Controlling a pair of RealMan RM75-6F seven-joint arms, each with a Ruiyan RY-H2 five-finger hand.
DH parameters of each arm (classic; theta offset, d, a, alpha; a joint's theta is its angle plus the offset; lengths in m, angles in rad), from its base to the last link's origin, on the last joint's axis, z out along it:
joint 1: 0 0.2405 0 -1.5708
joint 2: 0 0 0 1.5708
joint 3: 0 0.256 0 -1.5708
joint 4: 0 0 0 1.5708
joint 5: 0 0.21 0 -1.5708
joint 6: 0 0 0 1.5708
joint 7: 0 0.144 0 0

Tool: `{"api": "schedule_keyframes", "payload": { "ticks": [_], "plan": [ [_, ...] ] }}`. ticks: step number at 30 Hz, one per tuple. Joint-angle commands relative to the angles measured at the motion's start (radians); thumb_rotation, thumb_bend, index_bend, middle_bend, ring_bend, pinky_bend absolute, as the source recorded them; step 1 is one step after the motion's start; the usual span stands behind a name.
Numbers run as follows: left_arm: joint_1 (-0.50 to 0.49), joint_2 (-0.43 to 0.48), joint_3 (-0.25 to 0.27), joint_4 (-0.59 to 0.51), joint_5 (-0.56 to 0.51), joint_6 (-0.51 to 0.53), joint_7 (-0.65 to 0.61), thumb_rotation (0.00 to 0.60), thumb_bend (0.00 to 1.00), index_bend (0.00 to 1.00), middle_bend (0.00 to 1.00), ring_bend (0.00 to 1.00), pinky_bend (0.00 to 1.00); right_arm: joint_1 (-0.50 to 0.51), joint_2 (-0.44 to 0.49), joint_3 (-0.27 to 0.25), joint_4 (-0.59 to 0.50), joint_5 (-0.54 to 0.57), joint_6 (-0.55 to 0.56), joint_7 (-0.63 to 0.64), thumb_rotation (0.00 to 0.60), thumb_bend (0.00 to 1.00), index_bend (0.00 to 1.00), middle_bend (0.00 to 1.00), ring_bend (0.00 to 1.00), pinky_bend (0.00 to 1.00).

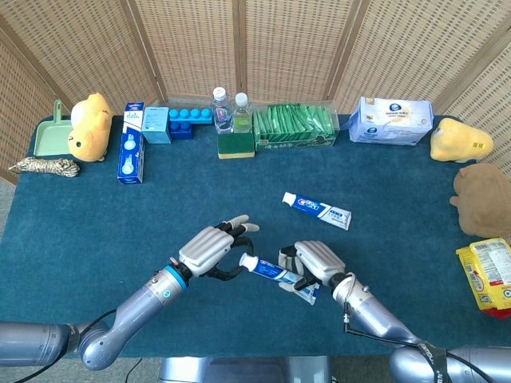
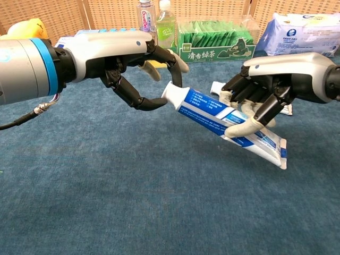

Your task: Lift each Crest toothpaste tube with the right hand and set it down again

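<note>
Your right robot hand (image 2: 265,90) has its fingers curled around a Crest toothpaste tube (image 2: 223,119), holding it clear of the blue surface (image 2: 106,202) with the cap end tilted up, so this looks like the lifted part of the cycle, with the set-down not yet done. Your left robot hand (image 2: 133,64) has its thumb and index finger curled in to pinch, its fingertips right at the tube's white cap (image 2: 171,94); whether they touch it I cannot tell. The second toothpaste tube (image 1: 317,210) lies flat farther back, well apart, probably waiting its turn. The clutter sits along the far edge, out of your way.
</note>
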Motion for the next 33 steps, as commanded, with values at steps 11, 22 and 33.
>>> {"api": "schedule_keyframes", "payload": {
  "ticks": [11,22,33],
  "plan": [
    [0.008,0.006,0.005,0.003,0.01,0.006,-0.004,0.6,0.46,0.47,0.2,0.06,0.18,0.008,-0.003,-0.014,0.004,0.017,0.014,-0.027,0.6,0.46,0.85,0.71,0.67,0.73],
    [0.024,0.01,0.002,0.009,0.017,0.017,-0.033,0.6,0.46,0.46,0.19,0.06,0.18,-0.009,0.016,0.003,-0.012,-0.02,-0.018,0.056,0.6,0.46,0.85,0.71,0.67,0.73],
    [0.043,0.032,-0.006,0.012,0.039,0.012,-0.096,0.6,0.46,0.45,0.18,0.06,0.18,-0.041,0.054,0.006,-0.015,-0.101,-0.047,0.144,0.6,0.46,0.85,0.71,0.68,0.73]
  ]
}}
